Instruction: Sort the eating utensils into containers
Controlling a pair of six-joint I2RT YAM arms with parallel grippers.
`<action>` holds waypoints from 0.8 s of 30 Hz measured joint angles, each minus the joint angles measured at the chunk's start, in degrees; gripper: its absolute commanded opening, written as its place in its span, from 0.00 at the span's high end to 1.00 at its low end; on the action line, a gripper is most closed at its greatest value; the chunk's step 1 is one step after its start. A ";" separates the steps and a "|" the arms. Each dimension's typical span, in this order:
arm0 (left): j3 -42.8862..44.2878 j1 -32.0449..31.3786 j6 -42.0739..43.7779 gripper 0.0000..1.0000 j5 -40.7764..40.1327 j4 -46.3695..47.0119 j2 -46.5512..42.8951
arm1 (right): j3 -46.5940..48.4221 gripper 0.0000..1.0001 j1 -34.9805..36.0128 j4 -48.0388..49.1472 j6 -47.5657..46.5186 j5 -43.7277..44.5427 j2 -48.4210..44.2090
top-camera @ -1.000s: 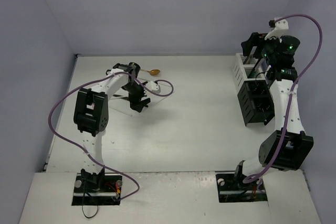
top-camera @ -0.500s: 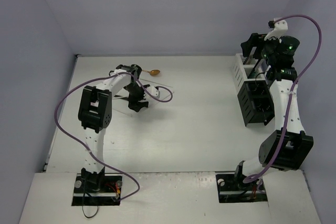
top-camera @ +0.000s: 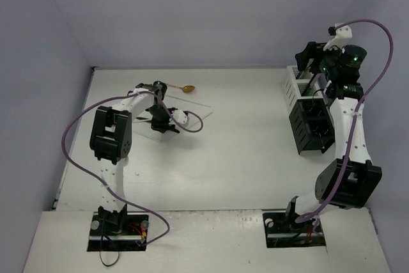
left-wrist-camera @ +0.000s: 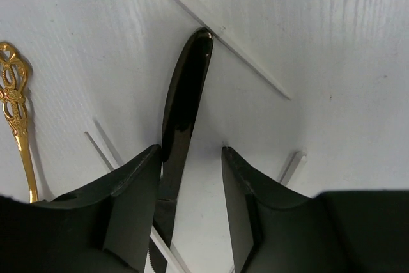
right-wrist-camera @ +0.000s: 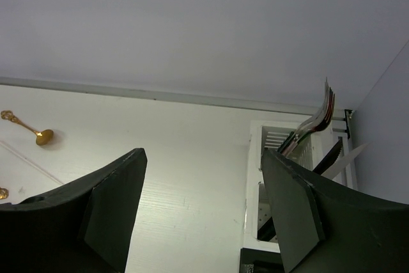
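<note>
While my left jaws stand half-narrowed astride the knife (left-wrist-camera: pixel 185 94) on the table (left-wrist-camera: pixel 332 30), not yet pinching, its long axis runs six to one o'clock between them; right jaws gape wide, empty.

Closed in on three sides by plain, pale lavender-grey walls: back wall (top-camera: pixel 211 11), left wall (top-camera: pixel 32 94), right wall (top-camera: pixel 397 132), all bare and matte. Below them, a flat white table (top-camera: pixel 243 145), marked with fine parallel grain lines in the close left wrist view. Meets the back wall along a thin grey strip (right-wrist-camera: pixel 128 91). Gives way, nearer the camera, to a separate white board (top-camera: pixel 211 241), parted from the table by a straight seam (top-camera: pixel 211 209). Lit softly and evenly, with only faint, blurred shadows on the white.
</note>
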 measured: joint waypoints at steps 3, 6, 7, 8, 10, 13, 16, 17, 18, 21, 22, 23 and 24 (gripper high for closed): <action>-3.69 0.00 2.20 0.67 -0.56 3.09 -2.29 | 0.00 0.32 0.00 -0.10 -0.18 -0.19 0.01; -5.26 0.01 3.77 0.79 -1.13 4.90 -3.22 | 0.00 0.33 0.00 -0.22 -0.28 -0.33 0.01; -5.27 0.02 4.11 0.85 -1.33 5.31 -3.23 | 0.00 0.34 0.00 -0.30 -0.34 -0.34 0.01; -5.29 0.04 4.47 0.89 -1.44 5.92 -3.22 | 0.00 0.35 0.00 -0.34 -0.38 -0.37 0.01; -5.23 0.07 4.76 0.94 -1.46 6.71 -3.19 | 0.00 0.37 0.00 -0.40 -0.41 -0.59 0.01; -5.21 -0.12 4.33 1.00 -1.34 7.56 -3.19 | 0.00 0.38 0.02 -0.51 -0.41 -0.89 0.01; -5.13 -0.72 1.89 1.00 -1.07 8.25 -3.21 | 0.00 0.38 0.01 -0.74 -0.41 -1.27 0.01; -5.06 -1.05 0.51 1.00 -0.53 8.54 -3.21 | 0.00 0.38 0.02 -0.78 -0.41 -1.45 0.01; -5.02 -1.49 -0.76 1.00 0.31 8.72 -3.21 | 0.00 0.39 0.02 -0.80 -0.41 -1.60 0.01; -4.71 -2.80 -4.94 1.00 3.43 8.70 -3.21 | 0.00 0.39 0.10 -0.86 -0.41 -2.03 0.01; -4.30 -3.17 -7.16 1.00 4.92 8.49 -3.21 | 0.00 0.39 0.17 -0.86 -0.41 -2.19 0.01; -3.68 -3.52 -9.51 1.00 6.52 8.33 -3.24 | 0.00 0.39 0.22 -0.87 -0.41 -2.32 0.00; -2.89 -3.74 -11.67 1.00 7.96 8.24 -3.39 | 0.00 0.40 0.34 -0.89 -0.41 -2.44 0.00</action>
